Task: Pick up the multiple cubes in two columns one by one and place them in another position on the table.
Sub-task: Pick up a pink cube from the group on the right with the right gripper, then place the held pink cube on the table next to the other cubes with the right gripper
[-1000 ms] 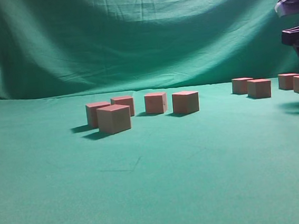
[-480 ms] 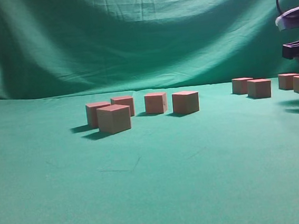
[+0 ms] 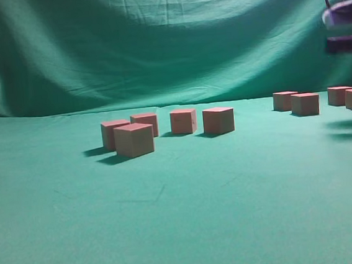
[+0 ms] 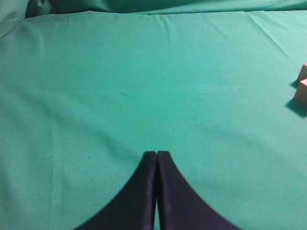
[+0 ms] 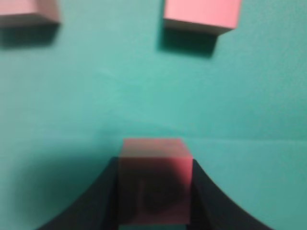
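**Now Gripped: One Cube Caught Between the Right Arm's Jaws**

Seen from the right wrist, the right gripper (image 5: 154, 191) has its two dark fingers (image 5: 103, 201) pressed against both sides of a reddish-pink cube (image 5: 155, 179), the block filling the space between them. Two more cubes lie on the green cloth beyond it, one at upper left (image 5: 29, 12) and one at upper right (image 5: 202, 14), both cut by the frame's top edge and apart from the held block.

From the exterior view, the right arm (image 3: 347, 28) shows only at the far right edge, blurred, above a group of four cubes (image 3: 305, 104) lying near the back of the table (image 3: 184, 218). A second group of five cubes (image 3: 134, 140) sits left of centre, with the nearest one standing just in front of its neighbours. The two groups are well apart.

At the left wrist, the left gripper (image 4: 157, 155) hangs over bare cloth with its fingertips pressed together and nothing between them. Two cubes (image 4: 302, 84) peek in at that view's right edge, well away from the gripper.
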`<state>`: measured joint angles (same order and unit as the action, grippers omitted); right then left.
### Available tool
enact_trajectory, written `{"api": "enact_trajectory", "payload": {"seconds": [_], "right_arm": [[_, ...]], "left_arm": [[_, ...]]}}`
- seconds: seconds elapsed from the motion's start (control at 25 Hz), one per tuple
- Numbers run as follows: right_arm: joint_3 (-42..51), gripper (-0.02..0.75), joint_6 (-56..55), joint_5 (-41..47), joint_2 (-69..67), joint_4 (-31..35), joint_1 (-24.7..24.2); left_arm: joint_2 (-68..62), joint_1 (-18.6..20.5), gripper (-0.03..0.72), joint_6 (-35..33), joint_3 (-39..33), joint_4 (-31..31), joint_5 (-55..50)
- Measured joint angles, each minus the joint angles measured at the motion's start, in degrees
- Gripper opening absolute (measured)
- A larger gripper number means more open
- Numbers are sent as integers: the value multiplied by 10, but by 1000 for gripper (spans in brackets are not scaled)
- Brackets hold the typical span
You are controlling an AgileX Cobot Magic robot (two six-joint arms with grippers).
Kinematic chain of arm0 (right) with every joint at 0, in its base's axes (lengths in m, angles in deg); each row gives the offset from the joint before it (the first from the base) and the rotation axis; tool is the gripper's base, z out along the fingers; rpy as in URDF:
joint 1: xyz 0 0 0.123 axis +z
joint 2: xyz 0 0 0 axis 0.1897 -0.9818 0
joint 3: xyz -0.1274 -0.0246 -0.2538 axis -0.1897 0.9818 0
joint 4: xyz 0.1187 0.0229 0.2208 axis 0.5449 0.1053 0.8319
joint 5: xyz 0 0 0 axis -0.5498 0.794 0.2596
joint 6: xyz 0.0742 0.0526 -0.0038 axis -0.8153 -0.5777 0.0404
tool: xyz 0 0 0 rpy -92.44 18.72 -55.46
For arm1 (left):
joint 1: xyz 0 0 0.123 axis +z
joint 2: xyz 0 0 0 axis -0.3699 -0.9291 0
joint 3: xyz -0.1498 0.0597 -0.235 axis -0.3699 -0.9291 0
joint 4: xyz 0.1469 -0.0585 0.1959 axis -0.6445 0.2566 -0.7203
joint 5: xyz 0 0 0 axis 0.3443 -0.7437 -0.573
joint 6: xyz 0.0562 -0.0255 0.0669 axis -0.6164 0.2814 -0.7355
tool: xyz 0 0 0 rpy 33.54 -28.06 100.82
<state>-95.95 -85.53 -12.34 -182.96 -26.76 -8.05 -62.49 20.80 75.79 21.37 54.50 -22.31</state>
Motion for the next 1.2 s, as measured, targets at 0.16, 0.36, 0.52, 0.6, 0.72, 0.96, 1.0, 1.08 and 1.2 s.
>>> {"api": "enact_trajectory", "payload": {"seconds": [0.16, 0.36, 0.52, 0.6, 0.72, 0.96, 1.0, 1.08, 1.2], "right_arm": [[0, 260, 29, 39, 72, 42, 36], [2, 260, 57, 59, 150, 70, 127], [6, 260, 78, 70, 159, 74, 213], [11, 260, 100, 70, 156, 74, 261], [12, 260, 150, 54, 143, 75, 322], [12, 260, 217, 9, 100, 76, 391], [12, 260, 220, 8, 92, 76, 393], [12, 260, 225, 4, 73, 75, 393], [4, 260, 225, 4, 51, 68, 393]], "left_arm": [[0, 0, 0, 0, 0, 0, 0], [0, 0, 0, 0, 0, 0, 0], [0, 0, 0, 0, 0, 0, 0], [0, 0, 0, 0, 0, 0, 0], [0, 0, 0, 0, 0, 0, 0], [0, 0, 0, 0, 0, 0, 0], [0, 0, 0, 0, 0, 0, 0], [0, 0, 0, 0, 0, 0, 0], [0, 0, 0, 0, 0, 0, 0]]}}
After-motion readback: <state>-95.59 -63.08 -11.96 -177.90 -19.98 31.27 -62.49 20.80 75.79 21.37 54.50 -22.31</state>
